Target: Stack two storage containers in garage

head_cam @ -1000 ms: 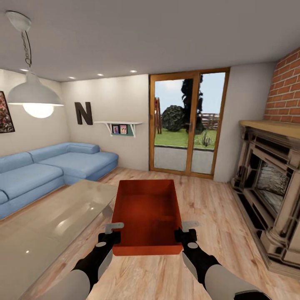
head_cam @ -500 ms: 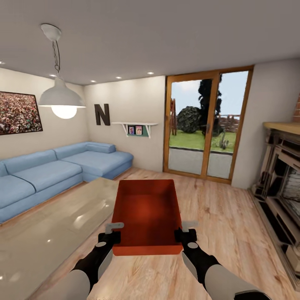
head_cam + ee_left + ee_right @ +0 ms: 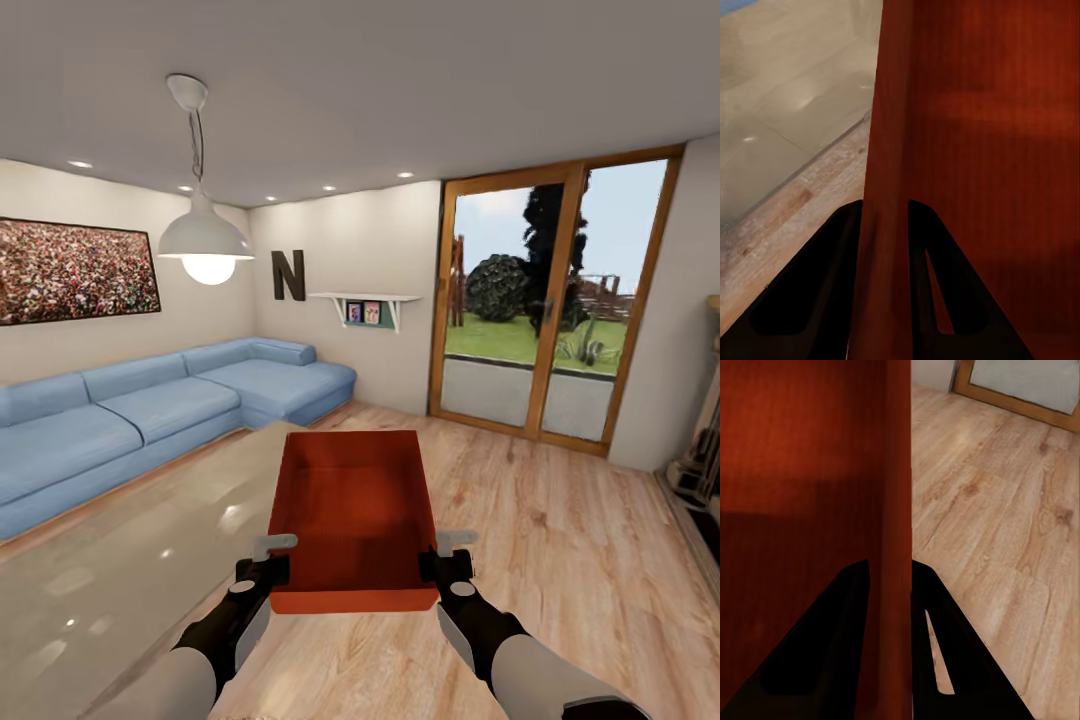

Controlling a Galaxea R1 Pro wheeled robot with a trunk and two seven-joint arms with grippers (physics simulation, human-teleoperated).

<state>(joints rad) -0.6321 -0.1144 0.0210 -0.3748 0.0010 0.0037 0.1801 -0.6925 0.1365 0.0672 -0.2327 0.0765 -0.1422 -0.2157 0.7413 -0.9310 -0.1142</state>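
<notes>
Storage container (image 3: 352, 520), orange-red, lidless and empty, hangs between left gripper (image 3: 268, 560) and right gripper (image 3: 442, 556), each clamped on a side wall.

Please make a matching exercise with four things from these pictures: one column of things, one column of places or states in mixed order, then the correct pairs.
Things
1. orange-red rectangular lidless storage container
2. blue fabric sofa
3. white dome pendant lamp
4. wood-framed glass doors

Places or states
A. hanging from the ceiling
B. held between left pincer and right pincer
C. showing a garden outside
D. along the wall under a picture

Pairs: 1-B, 2-D, 3-A, 4-C
</notes>
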